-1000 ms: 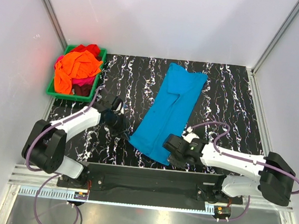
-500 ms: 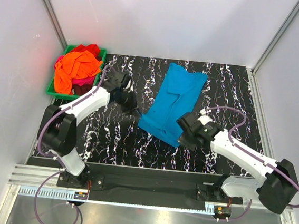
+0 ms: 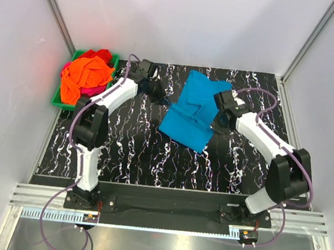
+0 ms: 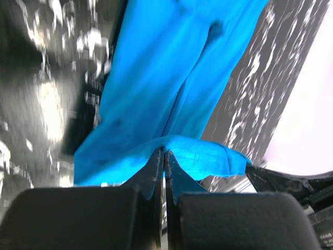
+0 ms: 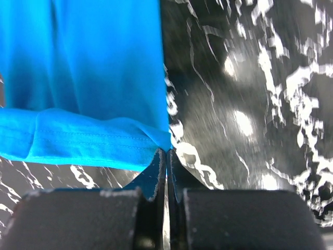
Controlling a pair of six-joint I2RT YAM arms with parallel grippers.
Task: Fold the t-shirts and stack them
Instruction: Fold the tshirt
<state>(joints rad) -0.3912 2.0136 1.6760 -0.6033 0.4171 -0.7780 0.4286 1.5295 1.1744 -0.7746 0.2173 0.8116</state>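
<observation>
The left gripper is clenched on a lifted edge of the blue shirt, the cloth pinched right at its tips, and the right gripper is clenched the same way on a stitched hem corner on the other side. Between them the near end of the shirt is raised and doubled back over the rest, which lies in a short patch on the far middle of the table. The step in hand looks like the fold in half. To do it well, both corners should travel level and at the same pace toward the far end, with the hem taut enough not to sag. They should come down square on the far edge before either grip lets go, or the fold will lie skewed. Counted: two arms, one blue shirt on the table, and one green bin at the far left. It holds a heap of shirts in orange, red and magenta; how many cannot be told.
</observation>
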